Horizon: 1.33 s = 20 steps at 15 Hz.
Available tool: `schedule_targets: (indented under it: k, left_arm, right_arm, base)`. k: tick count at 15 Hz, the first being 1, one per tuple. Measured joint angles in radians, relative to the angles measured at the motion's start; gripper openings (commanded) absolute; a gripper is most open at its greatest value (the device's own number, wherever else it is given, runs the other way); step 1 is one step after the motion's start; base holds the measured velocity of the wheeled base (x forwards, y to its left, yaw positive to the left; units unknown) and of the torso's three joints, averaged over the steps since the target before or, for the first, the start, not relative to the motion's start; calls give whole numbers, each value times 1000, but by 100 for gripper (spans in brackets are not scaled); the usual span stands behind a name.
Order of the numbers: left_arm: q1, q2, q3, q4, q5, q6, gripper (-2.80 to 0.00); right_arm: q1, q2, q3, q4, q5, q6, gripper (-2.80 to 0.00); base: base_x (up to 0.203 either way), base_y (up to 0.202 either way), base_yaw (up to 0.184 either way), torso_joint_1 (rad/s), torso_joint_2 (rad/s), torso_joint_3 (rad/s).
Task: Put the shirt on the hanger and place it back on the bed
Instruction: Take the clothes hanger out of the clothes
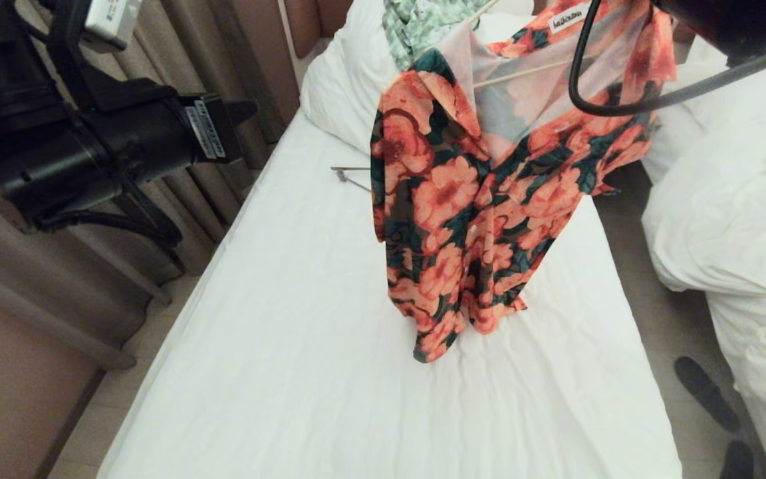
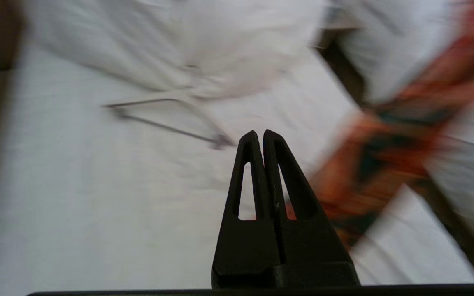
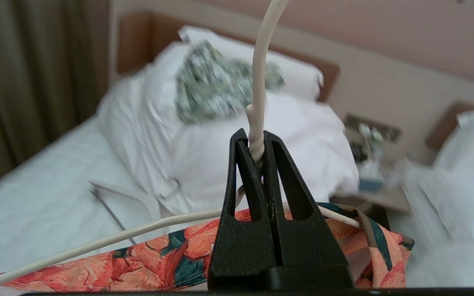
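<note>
Left gripper (image 2: 259, 133), pinched closed and empty, hangs near the bed's (image 1: 276, 372) left edge. Above the bed, the right gripper (image 3: 256, 137) clamps the hanger (image 3: 257, 82) neck; the shirt (image 1: 469, 199) hangs from it, hem touching the sheet. Risk: shirt sliding off if lowered tilted.
</note>
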<state>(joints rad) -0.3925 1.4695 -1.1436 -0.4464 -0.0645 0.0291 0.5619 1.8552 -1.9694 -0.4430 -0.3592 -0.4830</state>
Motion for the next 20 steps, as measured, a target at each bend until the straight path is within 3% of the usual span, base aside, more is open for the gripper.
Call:
schedule_targets:
  k: [4, 6, 8, 11, 13, 14, 15, 20]
  left_arm:
    - [-278, -12, 51, 58, -12, -32, -280]
    - [-356, 40, 69, 30, -19, -66, -280]
    - [-413, 119, 97, -122, -20, -133, -280]
    - [-447, 256, 127, -415, 10, -171, -280]
    - [-469, 304, 114, -472, 75, -172, -280]
    - [-474, 319, 111, -473, 87, -171, -88]
    - [-476, 330, 108, -475, 90, -169, 0]
    - [-478, 360, 99, -475, 91, -170, 0]
  right_arm:
    - [-13, 61, -1, 4, -32, 26, -280]
    - [-16, 77, -1, 9, -50, 29, -280]
    - [-14, 86, -1, 26, -59, 39, -280]
    - [-12, 84, 0, 94, -61, 68, -280]
    - [-7, 77, 0, 149, -62, 104, -280]
    - [-1, 72, 0, 177, -62, 127, -280]
    - [1, 67, 0, 189, -62, 136, -280]
    - [3, 55, -1, 216, -62, 179, -280]
  base:
    - [0, 0, 0, 0, 0, 0]
    - [0, 0, 0, 0, 0, 0]
    - [0, 0, 0, 0, 0, 0]
    - [0, 0, 0, 0, 0, 0]
    - [0, 0, 0, 0, 0, 0]
    - [0, 0, 0, 0, 0, 0]
    - [0, 0, 0, 0, 0, 0]
    - [0, 0, 0, 0, 0, 0]
